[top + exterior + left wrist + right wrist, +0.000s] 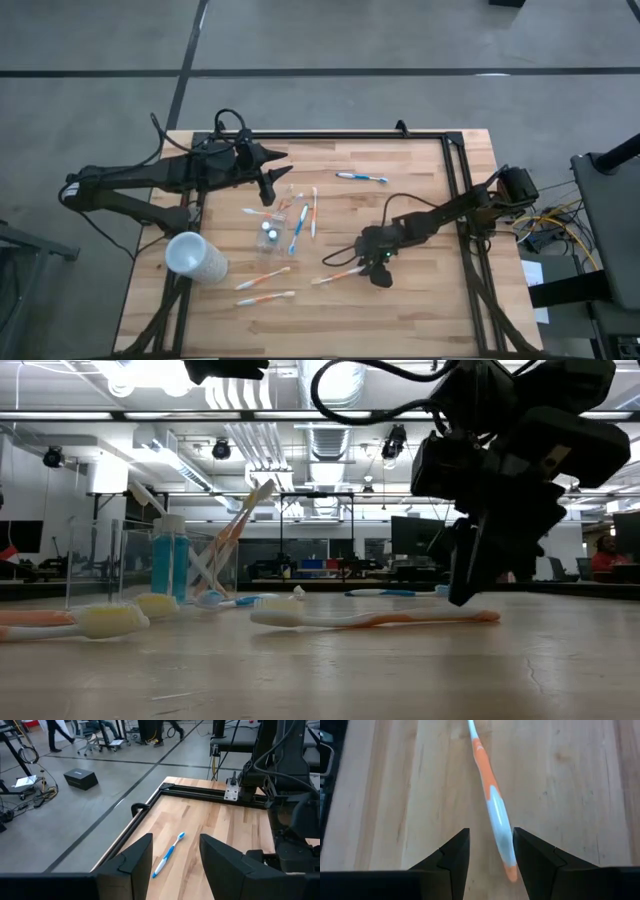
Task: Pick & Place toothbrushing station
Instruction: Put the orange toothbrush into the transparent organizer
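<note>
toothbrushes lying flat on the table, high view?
6, maybe more hidden: one far; two by the clear holder; two near edge; one at right pincer.

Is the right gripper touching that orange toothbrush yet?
Cannot tell. In the right wrist view the orange toothbrush runs beside one finger of the open right gripper.
</note>
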